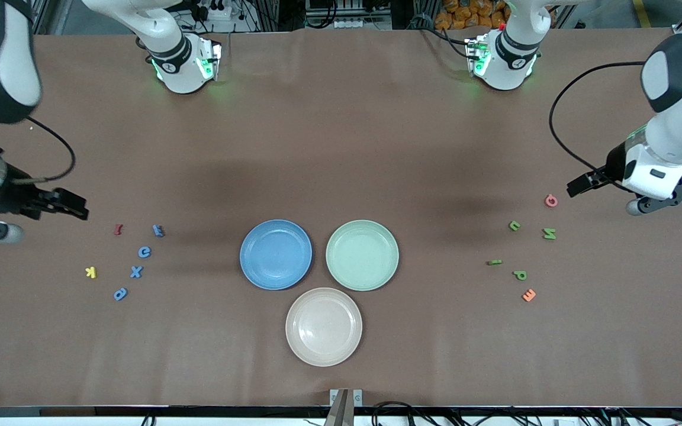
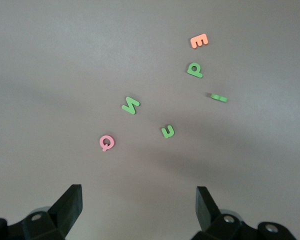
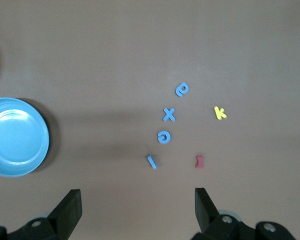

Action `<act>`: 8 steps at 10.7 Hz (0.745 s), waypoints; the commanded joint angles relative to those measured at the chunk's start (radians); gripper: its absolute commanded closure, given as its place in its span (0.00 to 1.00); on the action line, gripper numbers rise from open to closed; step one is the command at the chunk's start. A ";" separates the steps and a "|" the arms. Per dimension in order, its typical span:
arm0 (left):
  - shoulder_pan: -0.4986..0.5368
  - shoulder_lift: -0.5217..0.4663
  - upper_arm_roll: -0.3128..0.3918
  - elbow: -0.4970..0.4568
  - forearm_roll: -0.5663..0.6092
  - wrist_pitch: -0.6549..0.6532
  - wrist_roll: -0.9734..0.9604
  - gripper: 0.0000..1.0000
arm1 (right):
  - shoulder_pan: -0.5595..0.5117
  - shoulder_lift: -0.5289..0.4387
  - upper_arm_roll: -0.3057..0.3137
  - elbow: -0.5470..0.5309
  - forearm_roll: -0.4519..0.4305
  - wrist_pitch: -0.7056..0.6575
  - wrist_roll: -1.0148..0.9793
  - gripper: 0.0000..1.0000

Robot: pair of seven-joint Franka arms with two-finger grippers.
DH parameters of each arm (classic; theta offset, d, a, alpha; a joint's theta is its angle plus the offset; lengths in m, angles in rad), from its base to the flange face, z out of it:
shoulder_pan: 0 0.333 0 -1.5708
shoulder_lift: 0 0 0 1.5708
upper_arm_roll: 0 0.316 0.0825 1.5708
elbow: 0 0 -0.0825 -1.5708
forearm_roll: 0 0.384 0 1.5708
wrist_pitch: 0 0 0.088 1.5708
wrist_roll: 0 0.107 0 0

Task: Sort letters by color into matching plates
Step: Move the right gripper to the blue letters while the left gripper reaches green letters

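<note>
I see the blue plate (image 1: 276,254) and the green plate (image 1: 362,255) side by side in the middle of the surface (image 1: 341,148), both with nothing in them. The four blue letters (image 1: 136,271) lie in a loose bunch toward the right arm's end, and the four green letters (image 1: 519,274) lie toward the left arm's end. My right gripper (image 3: 136,210) hangs over the surface near the blue bunch, jaws wide and holding nothing. My left gripper (image 2: 137,207) hangs near the green bunch, jaws wide too.
</note>
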 commanded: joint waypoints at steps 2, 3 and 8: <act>-0.011 0.008 0.002 -0.175 -0.014 0.222 -0.200 0.00 | 0.007 -0.005 0.020 -0.276 0.004 0.285 -0.150 0.00; -0.025 0.028 0.002 -0.197 -0.014 0.256 -0.282 0.00 | 0.002 0.009 0.020 -0.313 0.004 0.320 -0.212 0.00; -0.050 0.143 0.014 -0.218 -0.014 0.346 -0.474 0.00 | -0.041 0.164 0.057 -0.411 0.004 0.580 -0.455 0.00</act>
